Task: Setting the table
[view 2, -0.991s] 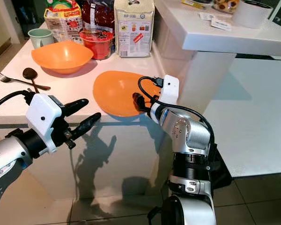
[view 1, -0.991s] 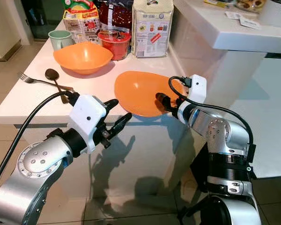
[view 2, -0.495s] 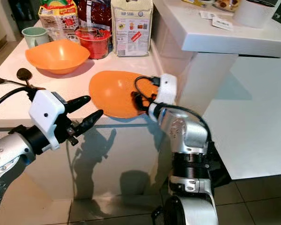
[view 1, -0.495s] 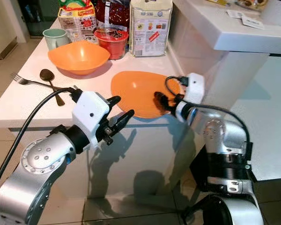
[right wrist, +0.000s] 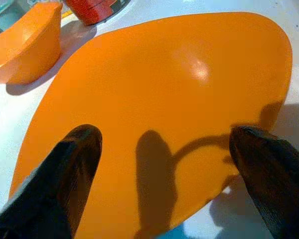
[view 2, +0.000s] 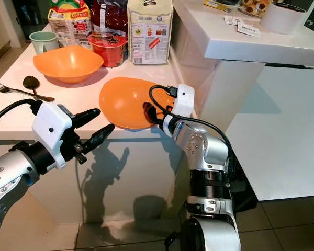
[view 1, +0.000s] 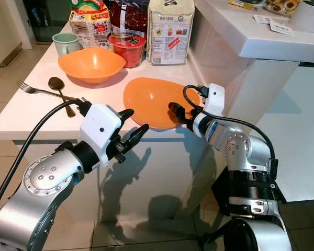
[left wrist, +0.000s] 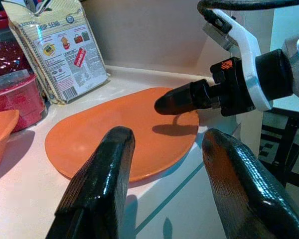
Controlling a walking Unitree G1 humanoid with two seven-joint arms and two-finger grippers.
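The shallow orange plate (view 1: 154, 102) looks light, stiff and slick, best pinched at its near rim; the right gripper (right wrist: 159, 164) hovers spread over it, the left gripper (view 1: 132, 127) open short of the counter edge.

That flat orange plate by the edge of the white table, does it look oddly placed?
Yes. The flat orange plate sits at the white table's front edge, its near rim at or slightly past it. The right gripper hovers open above it; the left gripper is open, off the table.

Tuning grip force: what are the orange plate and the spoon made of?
Orange plate: likely plastic or melamine, uniform colour, soft semi-gloss highlight, thin rim. Spoon: dark brown, matte, probably wood; too small to confirm.
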